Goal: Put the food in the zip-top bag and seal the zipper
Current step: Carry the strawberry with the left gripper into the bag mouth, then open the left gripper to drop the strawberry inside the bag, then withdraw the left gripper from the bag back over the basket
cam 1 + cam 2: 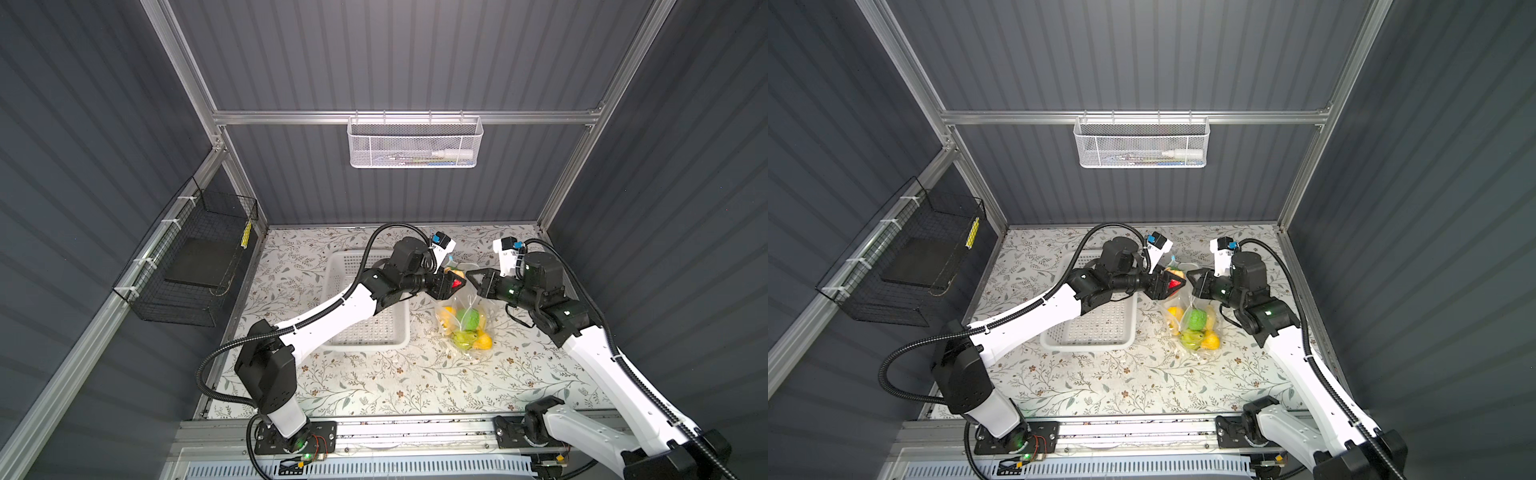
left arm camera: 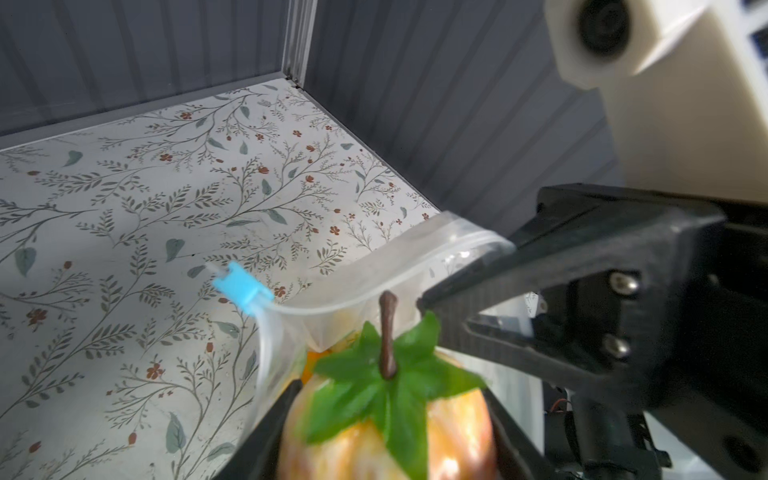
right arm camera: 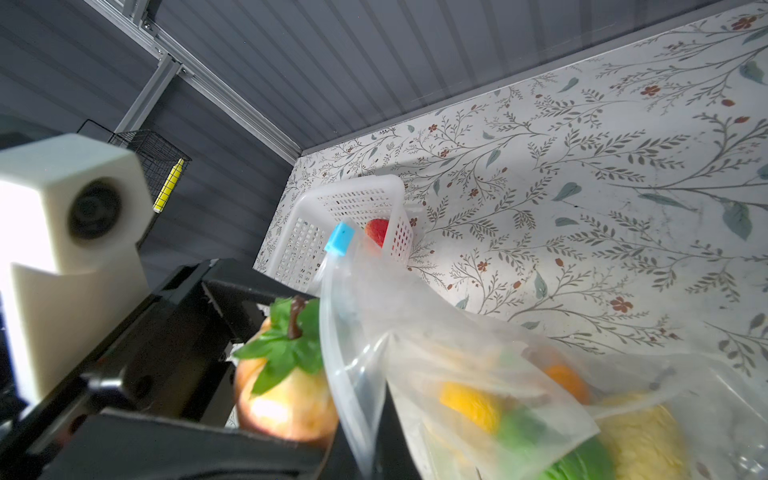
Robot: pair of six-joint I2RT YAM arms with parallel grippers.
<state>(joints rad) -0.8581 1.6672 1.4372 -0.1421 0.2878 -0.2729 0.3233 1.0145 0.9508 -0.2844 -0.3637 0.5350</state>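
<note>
Right of centre in a top view, the zip-top bag (image 1: 465, 328) lies on the desk (image 1: 374, 374), its mouth pinched by the clenched right claw (image 1: 471, 275). The left claw (image 1: 451, 286) grasps an orange gourd (image 2: 386, 436) there. Its leaves may snag the rim and tug the film free.

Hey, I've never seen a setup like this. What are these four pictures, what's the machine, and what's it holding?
Two white-and-black robot arms work over a flowered table. Two pictures look down from overhead; the other two come from a camera on each arm's wrist. The left gripper holds an orange gourd at the mouth of the zip-top bag, whose rim the right gripper pinches and holds up. Lemons and green fruit are inside. A white basket stands beside it with one strawberry in it.
</note>
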